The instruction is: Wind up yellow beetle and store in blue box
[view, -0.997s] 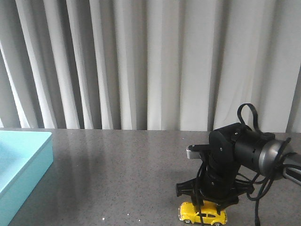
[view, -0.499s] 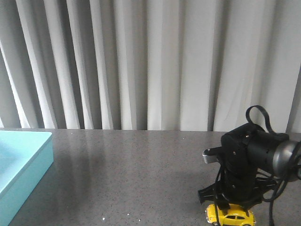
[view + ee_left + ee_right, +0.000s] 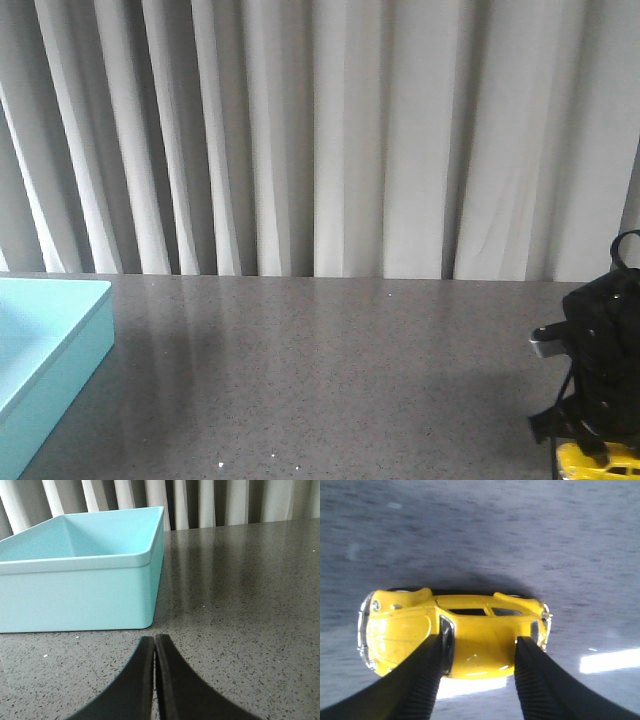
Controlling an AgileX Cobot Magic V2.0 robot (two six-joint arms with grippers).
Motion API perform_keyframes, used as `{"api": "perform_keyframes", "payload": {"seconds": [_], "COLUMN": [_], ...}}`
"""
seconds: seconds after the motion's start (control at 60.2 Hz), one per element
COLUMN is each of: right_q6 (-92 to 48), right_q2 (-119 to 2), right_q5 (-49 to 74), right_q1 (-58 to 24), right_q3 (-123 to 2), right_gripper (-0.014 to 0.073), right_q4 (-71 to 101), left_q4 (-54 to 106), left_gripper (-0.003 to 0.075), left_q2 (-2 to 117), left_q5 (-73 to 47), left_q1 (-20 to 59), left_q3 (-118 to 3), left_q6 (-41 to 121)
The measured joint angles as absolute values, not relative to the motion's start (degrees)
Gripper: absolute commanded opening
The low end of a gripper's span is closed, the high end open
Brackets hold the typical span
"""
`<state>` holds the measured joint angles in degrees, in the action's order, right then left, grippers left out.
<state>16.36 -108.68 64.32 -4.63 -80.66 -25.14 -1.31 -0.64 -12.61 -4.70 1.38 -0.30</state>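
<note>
Two claws are mine, and the front view shows only the right one, a black wrist low at the far right edge of the grey speckled desk [image 3: 320,380]. Under it peeks the small bright yellow toy beetle car [image 3: 597,462], down on the desk. The large light turquoise-blue rectangular box [image 3: 60,350] sits at the far left, well apart from the car, with open desk between them.

From my left wrist, the left claw [image 3: 154,652] has its two dark fingers pressed together on nothing, hovering just above the desk with the blue box's near wall [image 3: 75,597] close in front. What I can see of its inside holds nothing.

From my right wrist, the right claw [image 3: 479,655] straddles the yellow beetle [image 3: 455,630], half open, one ribbed finger [image 3: 420,680] by the windscreen and the other near the rear window. The desk surface looks streaked, the car sharp.

I judge the grasp is not yet closed and the winding stroke is under way or due; carrying the car across to the box and dropping it in remains undone.
</note>
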Motion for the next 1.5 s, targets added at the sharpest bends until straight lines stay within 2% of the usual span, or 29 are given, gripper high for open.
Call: {"api": "perform_keyframes", "payload": {"seconds": [0.233, 0.549, 0.814, 0.997, 1.13, 1.23, 1.346, 1.496], "right_q6": [14.1, 13.4, 8.1, 3.3, -0.8, -4.3, -7.5, -8.7], "right_q2": [-109.9, -109.4, -106.7, -94.3, -84.0, -75.9, -66.8, -53.3], "right_q5": [67.2, 66.1, 64.7, 57.9, 54.9, 52.2, 48.2, 38.7], "right_q1": [-0.1, 1.3, 2.3, 2.1, 2.1, 2.1, 2.1, 2.1], "right_q3": [-79.8, -79.5, -88.3, -97.0, -97.3, -92.8, -81.8, -64.0], "right_gripper": [0.0347, 0.0347, 0.0347, 0.0339, 0.0268, 0.0145, -0.0009, -0.0008], "right_q4": [-35.2, -35.7, -17.7, -6.6, 0.0, 4.2, 8.4, 12.0], "left_q4": [-1.3, -1.3, -1.3, -1.3, -1.3, -1.3, -1.3, -1.3], "left_gripper": [-0.0006, -0.0006, -0.0006, -0.0006, -0.0006, -0.0006, -0.0006, -0.0006], "left_q2": [-0.6, -0.6, -0.6, -0.6, -0.6, -0.6, -0.6, -0.6], "left_q5": [-12.6, -12.6, -12.6, -12.6, -12.6, -12.6, -12.6, -12.6], "left_q1": [-4.7, -4.7, -4.7, -4.7, -4.7, -4.7, -4.7, -4.7], "left_q3": [1.4, 1.4, 1.4, 1.4, 1.4, 1.4, 1.4, 1.4], "left_q6": [-0.3, -0.3, -0.3, -0.3, -0.3, -0.3, -0.3, -0.3]}}
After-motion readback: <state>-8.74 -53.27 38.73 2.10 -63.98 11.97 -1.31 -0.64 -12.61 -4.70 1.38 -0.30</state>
